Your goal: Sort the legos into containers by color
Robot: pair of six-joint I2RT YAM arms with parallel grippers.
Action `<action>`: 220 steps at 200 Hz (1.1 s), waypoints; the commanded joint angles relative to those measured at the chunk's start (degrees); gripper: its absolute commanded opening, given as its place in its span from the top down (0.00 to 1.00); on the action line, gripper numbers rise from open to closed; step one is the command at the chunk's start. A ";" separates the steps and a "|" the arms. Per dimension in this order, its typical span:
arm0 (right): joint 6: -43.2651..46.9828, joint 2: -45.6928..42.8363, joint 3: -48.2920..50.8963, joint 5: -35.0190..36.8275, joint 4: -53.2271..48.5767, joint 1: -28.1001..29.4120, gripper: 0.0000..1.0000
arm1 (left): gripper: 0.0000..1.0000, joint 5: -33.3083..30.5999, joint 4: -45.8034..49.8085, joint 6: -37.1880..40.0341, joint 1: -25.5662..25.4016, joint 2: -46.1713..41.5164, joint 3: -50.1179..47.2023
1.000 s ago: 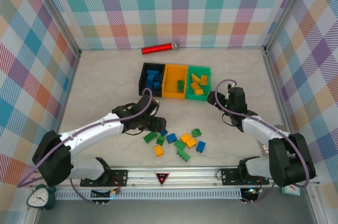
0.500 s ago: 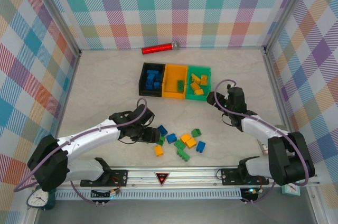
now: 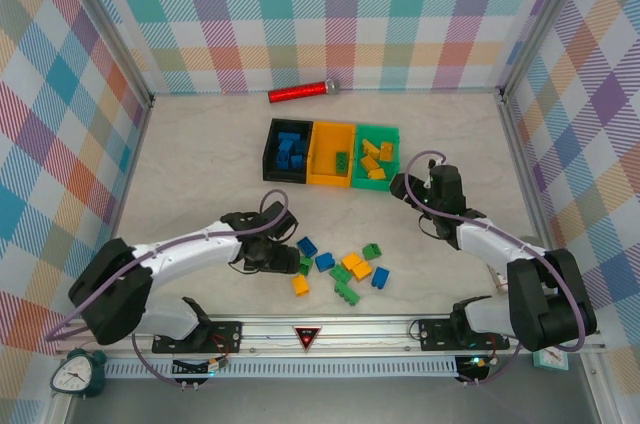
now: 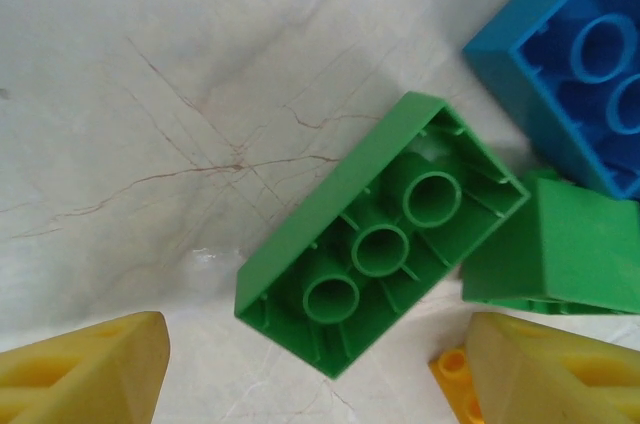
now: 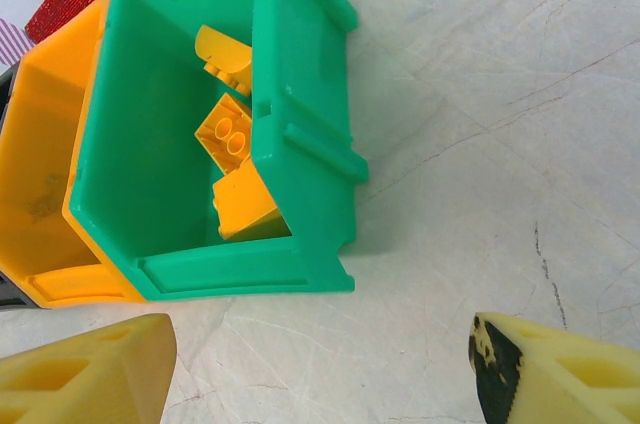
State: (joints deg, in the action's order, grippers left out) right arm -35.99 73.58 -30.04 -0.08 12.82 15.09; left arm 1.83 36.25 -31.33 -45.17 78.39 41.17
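**Left jaws straddle a green brick; right jaws empty beside the bins**

Nearer than the orange-yellow bin and to its left, the left gripper sits low over the table, at the left edge of the loose legos. Its jaws stand wide apart. An upturned green brick lies between them, hollow side up, and neither finger touches it, so nothing is gripped. The left wrist view shows a blue brick, a second green brick and the corner of an orange brick just beside that one.

The black bin touches the orange-yellow bin's left side and holds blue bricks. Well behind the orange-yellow bin, by the back wall, lies a red cylinder. The orange-yellow bin itself holds one green brick. Nearer than it, toward the arm bases, the loose legos lie scattered on the table, with blue, green and yellow-orange pieces mixed together.

The green bin touches the orange-yellow bin's right side and holds several yellow-orange bricks. Farther right of the orange-yellow bin, just past the green bin's near right corner, hangs the right gripper. Its jaws are spread wide with only bare table between them, and it holds nothing.
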 commanded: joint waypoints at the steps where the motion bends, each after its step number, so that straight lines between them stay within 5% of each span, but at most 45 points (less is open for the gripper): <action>1: 0.39 -0.04 -0.68 0.22 0.55 0.46 0.23 | 0.25 0.83 -0.22 3.17 0.21 3.21 1.61; 39: 0.84 -0.27 -0.89 0.71 -0.01 0.44 0.23 | 0.47 -2.38 -1.11 3.21 0.16 7.57 3.12; 100: 1.04 -0.59 -0.79 1.08 -0.07 0.54 0.23 | 0.68 -1.22 -3.43 2.91 0.15 6.86 3.95; 165: 0.77 -0.40 -0.89 0.58 -0.03 0.53 0.23 | 0.78 -4.83 -1.88 2.61 0.14 0.56 4.55; 179: 0.91 -0.46 -0.72 0.99 0.01 0.51 0.23 | 0.72 -6.48 -1.60 2.48 0.09 0.18 4.64; 198: 0.94 -0.15 -0.94 1.08 -0.07 0.55 0.23 | 0.31 -7.57 -0.46 2.92 0.13 1.43 6.33; 220: 0.59 -0.06 -0.86 0.34 0.27 0.55 0.23 | 0.10 -8.58 2.29 5.36 0.26 4.44 9.27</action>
State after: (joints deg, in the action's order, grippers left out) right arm -35.57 73.56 -30.04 0.58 12.43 15.35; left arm -4.16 35.00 -28.56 -44.91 80.09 46.74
